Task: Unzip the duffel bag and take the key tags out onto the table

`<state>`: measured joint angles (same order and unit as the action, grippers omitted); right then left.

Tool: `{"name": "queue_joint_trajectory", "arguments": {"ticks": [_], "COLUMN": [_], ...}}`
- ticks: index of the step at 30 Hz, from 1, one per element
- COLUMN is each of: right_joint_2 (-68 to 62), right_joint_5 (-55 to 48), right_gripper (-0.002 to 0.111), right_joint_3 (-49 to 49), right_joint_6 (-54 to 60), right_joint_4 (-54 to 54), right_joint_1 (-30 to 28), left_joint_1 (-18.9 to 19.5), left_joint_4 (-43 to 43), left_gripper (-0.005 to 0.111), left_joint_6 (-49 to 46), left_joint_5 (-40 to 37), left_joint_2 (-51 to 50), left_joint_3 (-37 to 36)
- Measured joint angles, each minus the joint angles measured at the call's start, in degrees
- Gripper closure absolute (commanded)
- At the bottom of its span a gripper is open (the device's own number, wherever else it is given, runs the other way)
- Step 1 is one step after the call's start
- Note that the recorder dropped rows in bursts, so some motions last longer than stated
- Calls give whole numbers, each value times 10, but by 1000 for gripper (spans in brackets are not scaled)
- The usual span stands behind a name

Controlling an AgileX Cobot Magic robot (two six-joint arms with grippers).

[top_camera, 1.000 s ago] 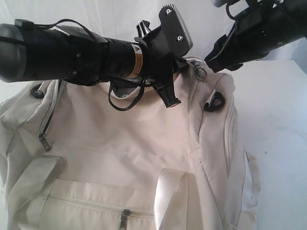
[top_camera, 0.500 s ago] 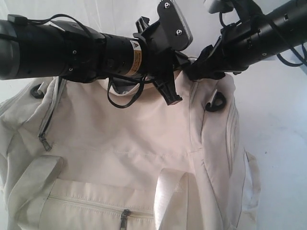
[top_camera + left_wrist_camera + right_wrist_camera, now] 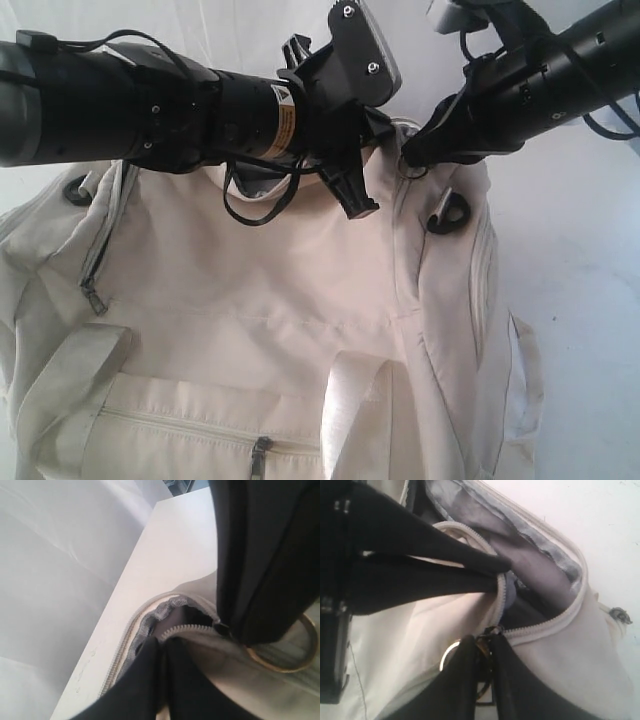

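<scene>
Duffel bag (image 3: 260,300) fills the lower & mid frame in the exterior view, cream side facing up. It sits on the table (image 3: 585,300), which shows bare at the right. My L arm comes in from upper left, my R arm from upper right. Both claws meet at the bag's top edge, upper centre of frame, just beside each other.

L claw (image 3: 162,644): fingers pressed together, pinching the bag's fabric edge right by the zip, where the teeth part.

R claw (image 3: 482,640): also pressed together, nipping the zip pull (image 3: 491,630), w/ a metal ring (image 3: 282,670) hanging at it.

Main zip (image 3: 540,626) is part open; the gap shows grey lining (image 3: 485,520). Deeper inside is too dark, can't tell what's in there.

Black D-ring (image 3: 450,212) sits just below-right of the R claw. Second D-ring (image 3: 77,188) is at far left under my L arm. Side zip puller (image 3: 93,298) at left, pocket zip puller (image 3: 260,455) at bottom centre.
</scene>
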<state>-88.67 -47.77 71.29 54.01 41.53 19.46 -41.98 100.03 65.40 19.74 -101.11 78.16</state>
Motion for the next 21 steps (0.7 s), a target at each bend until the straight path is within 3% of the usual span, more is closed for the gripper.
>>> {"name": "queue_joint_trajectory", "arguments": {"ticks": [15,21], "right_joint_2": [47,48], "right_joint_5": [-195,-200], "right_gripper": [108,108], "right_joint_3": [0,0], "right_joint_6": [-63,-65], "right_joint_4": [-10,-11], "right_joint_1": [0,1], "left_joint_1": [0,0], "left_joint_4": [0,0], "left_gripper": [107,107], "left_joint_6": [0,0], "left_joint_5": [-9,-10], "left_joint_2": [5,5], "left_joint_3": [0,0]}}
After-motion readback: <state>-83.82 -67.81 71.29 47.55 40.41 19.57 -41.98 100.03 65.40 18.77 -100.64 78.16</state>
